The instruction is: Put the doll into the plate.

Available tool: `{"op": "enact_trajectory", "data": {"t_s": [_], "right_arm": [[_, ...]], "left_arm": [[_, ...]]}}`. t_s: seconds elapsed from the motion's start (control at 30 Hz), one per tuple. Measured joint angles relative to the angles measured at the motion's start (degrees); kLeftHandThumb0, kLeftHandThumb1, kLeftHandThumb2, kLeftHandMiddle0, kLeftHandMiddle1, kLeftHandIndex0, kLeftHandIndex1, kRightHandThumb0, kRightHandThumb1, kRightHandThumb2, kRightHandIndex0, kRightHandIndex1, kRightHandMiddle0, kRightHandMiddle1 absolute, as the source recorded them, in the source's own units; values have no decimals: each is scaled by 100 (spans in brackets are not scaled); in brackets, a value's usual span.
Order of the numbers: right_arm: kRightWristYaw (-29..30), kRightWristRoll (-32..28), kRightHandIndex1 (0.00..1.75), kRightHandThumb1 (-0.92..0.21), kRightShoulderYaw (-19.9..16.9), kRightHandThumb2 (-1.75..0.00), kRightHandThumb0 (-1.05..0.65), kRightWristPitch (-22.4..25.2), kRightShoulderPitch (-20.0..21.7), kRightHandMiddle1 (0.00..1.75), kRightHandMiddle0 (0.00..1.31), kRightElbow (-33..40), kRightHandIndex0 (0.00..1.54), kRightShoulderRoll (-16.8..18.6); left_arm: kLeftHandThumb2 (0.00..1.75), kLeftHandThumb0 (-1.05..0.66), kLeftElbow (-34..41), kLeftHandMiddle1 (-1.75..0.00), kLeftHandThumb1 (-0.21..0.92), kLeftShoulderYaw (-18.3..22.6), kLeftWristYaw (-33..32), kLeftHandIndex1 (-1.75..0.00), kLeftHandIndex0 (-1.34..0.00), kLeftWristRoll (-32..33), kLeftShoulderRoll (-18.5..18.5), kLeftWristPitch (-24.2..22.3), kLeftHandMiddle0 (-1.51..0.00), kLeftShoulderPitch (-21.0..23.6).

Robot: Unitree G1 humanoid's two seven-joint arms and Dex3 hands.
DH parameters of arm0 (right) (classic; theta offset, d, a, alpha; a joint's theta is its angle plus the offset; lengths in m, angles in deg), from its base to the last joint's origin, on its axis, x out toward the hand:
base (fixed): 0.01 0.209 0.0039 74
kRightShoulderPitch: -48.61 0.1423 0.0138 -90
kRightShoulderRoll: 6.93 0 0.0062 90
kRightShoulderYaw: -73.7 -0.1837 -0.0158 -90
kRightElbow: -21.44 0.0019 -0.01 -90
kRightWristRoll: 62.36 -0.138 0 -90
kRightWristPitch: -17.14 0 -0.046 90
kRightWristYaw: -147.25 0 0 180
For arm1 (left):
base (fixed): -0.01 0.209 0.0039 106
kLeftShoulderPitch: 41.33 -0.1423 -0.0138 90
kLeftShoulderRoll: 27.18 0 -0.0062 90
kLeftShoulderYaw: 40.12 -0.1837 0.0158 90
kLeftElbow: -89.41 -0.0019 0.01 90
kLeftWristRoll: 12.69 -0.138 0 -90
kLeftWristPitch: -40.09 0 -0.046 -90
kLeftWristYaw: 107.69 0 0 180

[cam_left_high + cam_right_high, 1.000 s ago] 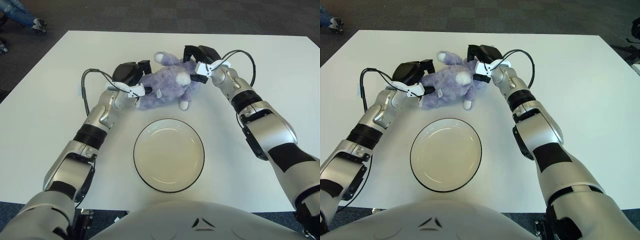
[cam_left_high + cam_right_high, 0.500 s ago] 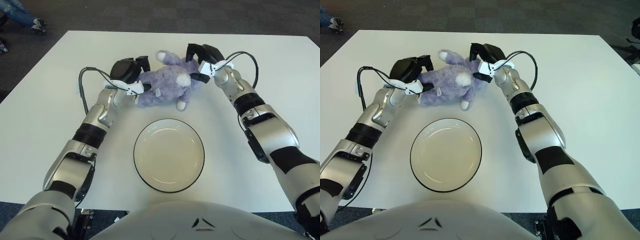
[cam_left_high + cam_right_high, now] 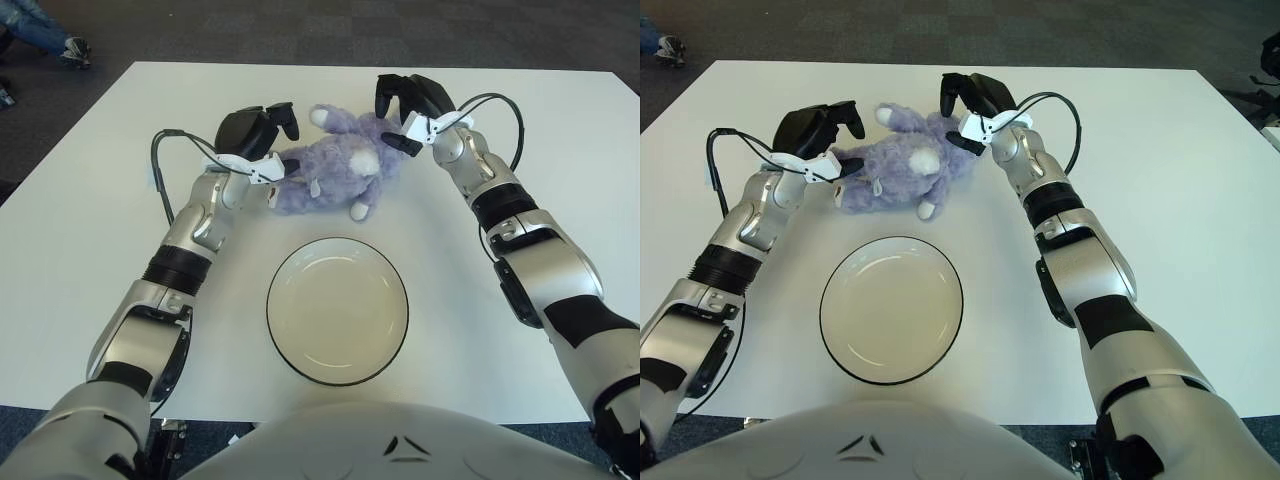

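Purple doll not yet in plate; transfer still to do.

Left hand [image 3: 255, 130], upper left of centre, hovers at the doll's left end, fingers nearly closed, grasping nothing. Doll [image 3: 335, 165] lies on the white table [image 3: 90, 200] in the upper middle of frame, between both hands and just above the plate [image 3: 337, 310], which sits bare at centre. Right hand [image 3: 412, 98], upper right of centre, is at the doll's right end, fingers nearly closed. Judged: grasp, lift and placement all remain.
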Motion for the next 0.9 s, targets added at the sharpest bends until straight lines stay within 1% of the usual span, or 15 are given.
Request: {"op": "enact_trajectory", "data": {"t_s": [0.17, 0.23, 0.4, 0.5, 0.87, 0.9], "right_arm": [[-27, 1, 149, 7, -28, -166, 0, 39, -54, 174, 71, 198, 97, -14], [-28, 2, 149, 7, -35, -167, 0, 43, -62, 175, 71, 266, 97, -25], [-48, 2, 160, 7, -53, -169, 0, 78, -81, 171, 70, 449, 95, -75], [-68, 3, 162, 7, -67, -169, 0, 150, -108, 168, 70, 595, 94, -112], [-76, 75, 163, 5, -78, -165, 0, 294, -173, 163, 70, 868, 94, -182], [-77, 86, 158, 3, -69, -162, 0, 293, -172, 165, 68, 870, 94, -196]], "left_arm": [[137, -2, 190, -175, 16, 79, -105, -134, -74, 15, 0, 21, -72, 0], [137, -2, 252, -175, 15, 91, -134, -133, -75, 19, -1, 21, -73, 0], [138, -2, 328, -175, 14, 112, -171, -130, -78, 42, -18, 23, -73, 0], [138, -2, 357, -175, 14, 126, -173, -130, -78, 48, -23, 23, -73, 0], [137, -2, 527, -175, 14, 198, -168, -128, -80, 88, -29, 20, -72, -1], [137, -2, 530, -175, 14, 198, -163, -127, -80, 88, -29, 19, -72, -1]]}}
